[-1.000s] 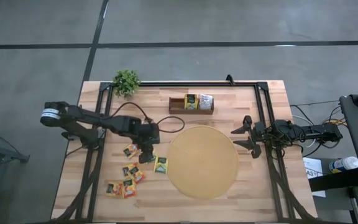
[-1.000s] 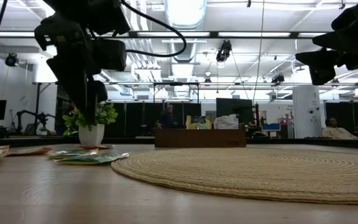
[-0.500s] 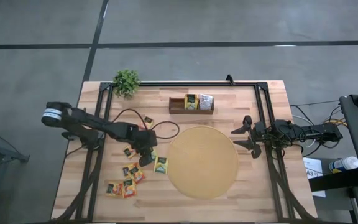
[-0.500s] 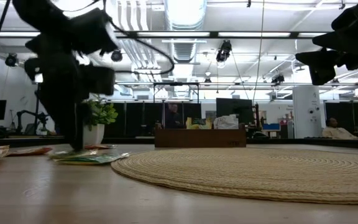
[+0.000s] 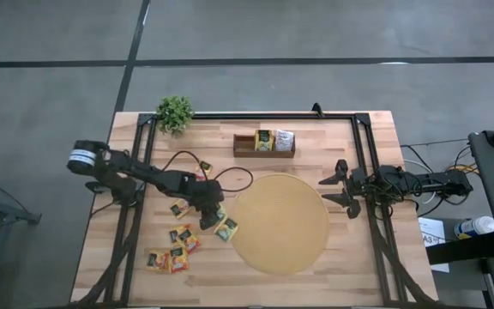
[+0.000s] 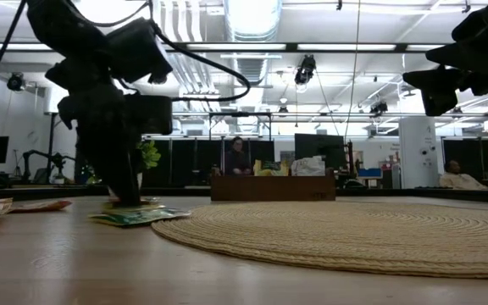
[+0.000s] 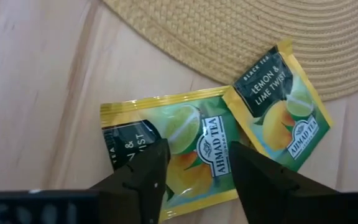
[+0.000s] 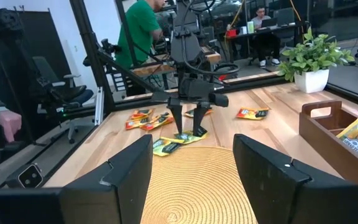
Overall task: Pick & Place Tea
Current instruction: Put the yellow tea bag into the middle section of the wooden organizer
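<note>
Two yellow-green tea sachets lie on the bare wood at the nine o'clock edge of the round woven mat [image 5: 280,223]. I read "Lemon & Lime Twist" on the sachet nearer the mat [image 7: 281,107], one corner of which touches the mat's rim. The second sachet [image 7: 173,155] lies beside it, its edge tucked against the first.

The left gripper [image 7: 194,177] stands directly over this second sachet. Its fingers [image 7: 146,174] are parted, one on each side of the sachet's printed face, and hold nothing. In the high view the same gripper [image 5: 209,215] sits at about nine o'clock from the mat. In the low view its tips [image 6: 125,196] reach down to the table by the sachets [image 6: 138,217].

More sachets form a loose cluster [image 5: 171,251] at roughly seven o'clock from the left gripper, toward the table's near left corner. Others stand in the wooden tray [image 5: 264,142] at twelve o'clock from the mat.

The right gripper [image 5: 334,190] waits at two o'clock from the mat. Its fingers [image 8: 123,177] are spread wide and empty.

A small potted plant [image 5: 175,112] stands at the table's far left corner. Beyond the table I see a person in a green shirt [image 8: 140,25].
</note>
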